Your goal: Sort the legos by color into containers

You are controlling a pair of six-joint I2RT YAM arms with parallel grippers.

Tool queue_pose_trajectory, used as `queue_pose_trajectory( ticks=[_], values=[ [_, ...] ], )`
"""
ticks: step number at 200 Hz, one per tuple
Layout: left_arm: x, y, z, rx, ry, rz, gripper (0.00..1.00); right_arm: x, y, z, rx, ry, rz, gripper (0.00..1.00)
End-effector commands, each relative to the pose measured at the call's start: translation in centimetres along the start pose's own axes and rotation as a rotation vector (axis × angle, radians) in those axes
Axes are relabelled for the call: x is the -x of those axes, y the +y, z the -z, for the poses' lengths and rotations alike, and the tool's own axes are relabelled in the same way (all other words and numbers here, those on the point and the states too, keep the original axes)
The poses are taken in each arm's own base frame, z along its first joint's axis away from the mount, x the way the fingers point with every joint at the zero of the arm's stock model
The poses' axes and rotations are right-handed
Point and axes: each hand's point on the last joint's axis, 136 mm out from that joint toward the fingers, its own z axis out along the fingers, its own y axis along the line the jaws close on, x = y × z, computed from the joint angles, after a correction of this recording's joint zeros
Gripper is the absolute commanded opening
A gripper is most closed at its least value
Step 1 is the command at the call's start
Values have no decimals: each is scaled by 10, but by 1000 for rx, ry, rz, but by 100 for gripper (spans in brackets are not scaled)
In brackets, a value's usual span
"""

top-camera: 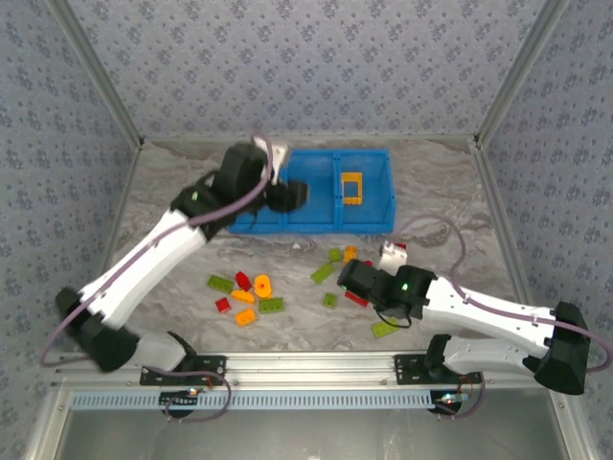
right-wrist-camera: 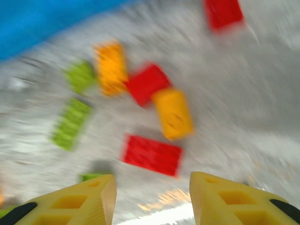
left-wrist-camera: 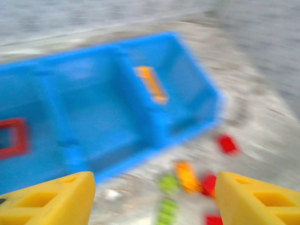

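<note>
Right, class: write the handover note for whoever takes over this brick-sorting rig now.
Left fingers: open, empty, above the blue bin.
Right fingers: open, empty, low over the loose bricks on the table.
Done: an orange frame lies in the right compartment, a red frame in the left. Middle compartment looks empty.
Left: the red, green and orange pieces in front of the bin.

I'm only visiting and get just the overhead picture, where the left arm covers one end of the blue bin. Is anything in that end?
Observer: Yes, a red frame lies in the left compartment of the blue bin.
Operator: Is that arm carrying a brick?
Observer: No, the left gripper is open and holds nothing.
Operator: And the other arm?
Observer: The right gripper is open too, a red plate lying just ahead of it.
</note>
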Motion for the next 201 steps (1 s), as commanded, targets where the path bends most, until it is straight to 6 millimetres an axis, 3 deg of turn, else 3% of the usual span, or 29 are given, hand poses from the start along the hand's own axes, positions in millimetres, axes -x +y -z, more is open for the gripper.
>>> queue_pose_trajectory(
  ticks=[1,33,64,89,140,201],
  values=[
    [-59,-57,9,-270,91,-43,72,-39,-41,-6,-124,139,-323,49],
    [-141,-88,44,-384,207,1,74,-46,-60,-13,-199,137,-408,59],
    [-177,-101,64,-432,218,5,77,-64,-67,-29,-226,208,-520,61],
    [-182,-100,67,-430,234,0,77,-72,-72,-35,-243,221,-559,61],
    [-174,-108,62,-435,235,-30,77,-81,-73,-56,-247,244,-608,59],
    [-170,-106,62,-419,207,-30,76,-81,-74,-63,-252,224,-619,38]
  ],
)
